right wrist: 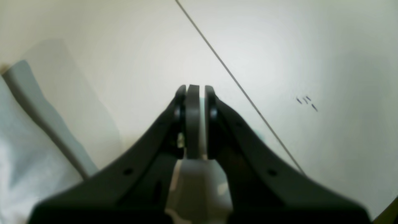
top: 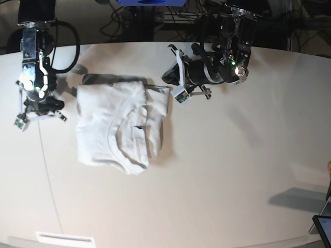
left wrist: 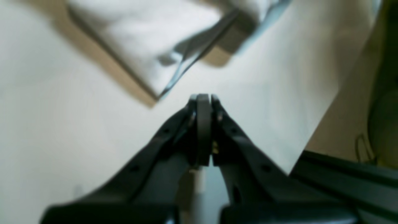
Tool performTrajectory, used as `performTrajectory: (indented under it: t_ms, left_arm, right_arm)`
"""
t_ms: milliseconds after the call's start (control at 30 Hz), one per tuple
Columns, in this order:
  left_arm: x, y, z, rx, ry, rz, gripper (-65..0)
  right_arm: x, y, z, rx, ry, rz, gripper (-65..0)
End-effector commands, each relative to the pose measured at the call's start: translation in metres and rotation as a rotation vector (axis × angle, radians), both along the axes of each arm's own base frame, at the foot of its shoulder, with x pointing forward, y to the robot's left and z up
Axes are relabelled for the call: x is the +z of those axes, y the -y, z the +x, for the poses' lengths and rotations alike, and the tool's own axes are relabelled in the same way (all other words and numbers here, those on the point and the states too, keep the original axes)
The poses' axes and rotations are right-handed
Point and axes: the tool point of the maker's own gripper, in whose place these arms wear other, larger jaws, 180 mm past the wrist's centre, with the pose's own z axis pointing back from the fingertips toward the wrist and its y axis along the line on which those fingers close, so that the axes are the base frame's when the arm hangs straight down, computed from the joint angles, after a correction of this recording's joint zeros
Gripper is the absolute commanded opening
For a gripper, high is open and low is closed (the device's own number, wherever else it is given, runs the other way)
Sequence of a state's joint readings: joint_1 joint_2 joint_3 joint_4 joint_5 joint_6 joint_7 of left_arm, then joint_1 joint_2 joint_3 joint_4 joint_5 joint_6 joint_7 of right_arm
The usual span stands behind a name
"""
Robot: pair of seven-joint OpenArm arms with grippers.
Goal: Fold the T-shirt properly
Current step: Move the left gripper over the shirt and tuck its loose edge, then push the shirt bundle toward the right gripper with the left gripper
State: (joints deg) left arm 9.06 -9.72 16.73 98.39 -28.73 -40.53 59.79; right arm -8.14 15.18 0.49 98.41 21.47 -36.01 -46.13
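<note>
**Both claws empty, shirt lying between them**

The left gripper (top: 168, 77), jaws pressed together on nothing, hangs just off the far right corner of the T-shirt (top: 116, 124), near enough that the hem shows close ahead of it in its wrist view. The right gripper (top: 39, 106), also pinched closed and empty, sits just off the shirt's left edge. The shirt lies folded on the table (top: 232, 165), long axis running near to far; I'd judge the left arm slightly nearer.

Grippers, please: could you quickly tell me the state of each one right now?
Left gripper: closed, holding nothing, just short of the T-shirt.
Right gripper: closed, holding nothing, over bare table.
</note>
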Motion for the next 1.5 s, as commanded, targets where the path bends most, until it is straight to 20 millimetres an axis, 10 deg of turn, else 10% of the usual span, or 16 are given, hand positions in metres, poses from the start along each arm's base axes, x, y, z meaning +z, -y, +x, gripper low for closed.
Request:
performTrajectory:
  t_ms: [0,500,1300,1467]
  left_arm:
    - [-0.003,-0.005,0.007,0.008,0.006,0.031,-65.0]
    - [-0.002,0.007,0.087,0.072,0.027,-0.024,-65.0]
    - [0.034,0.064,0.208,0.238,0.114,-0.377,-65.0]
    - [0.050,0.068,0.219,0.262,0.159,-0.439,-65.0]
  right_arm:
    - [0.014,0.006,0.009,0.003,0.047,-0.030,-61.2]
    - [0.005,-0.007,-0.004,0.022,0.022,-0.008,-61.2]
    - [0.009,-0.234,-0.010,0.520,0.041,0.226,-61.2]
    - [0.011,-0.246,-0.015,0.547,0.036,0.233,-61.2]
